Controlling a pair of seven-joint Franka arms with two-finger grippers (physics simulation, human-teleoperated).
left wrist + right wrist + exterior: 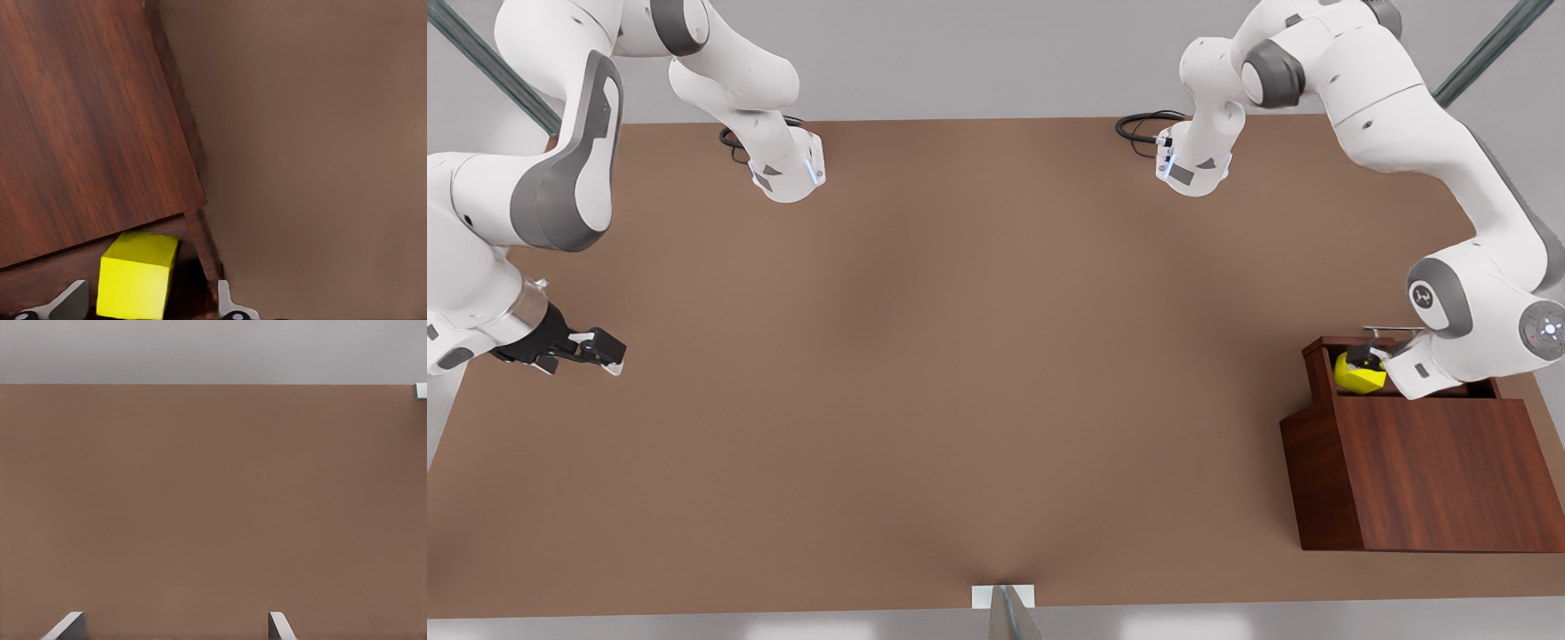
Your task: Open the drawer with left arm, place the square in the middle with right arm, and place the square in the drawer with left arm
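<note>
The drawer (pixel 1319 372) of the wooden box (pixel 1432 471) stands pulled out at the front view's right, its silver handle (pixel 1392 330) at the far end. The yellow square (pixel 1358 374) sits inside it. My left gripper (pixel 1366 357) hangs right over the square. In the left wrist view the square (pixel 137 273) lies between the spread fingertips (pixel 72 299) with a gap on each side, on the drawer floor (pixel 40 283). My right gripper (pixel 600 351) waits open above the table at the front view's left, and it (pixel 173 627) holds nothing.
The box's slanted top (pixel 87 120) rises beside the drawer. The brown tabletop (pixel 978 356) spreads between the two arms. Both arm bases (pixel 787 169) stand at the far edge with black cables. A small white bracket (pixel 1003 597) sits at the near edge.
</note>
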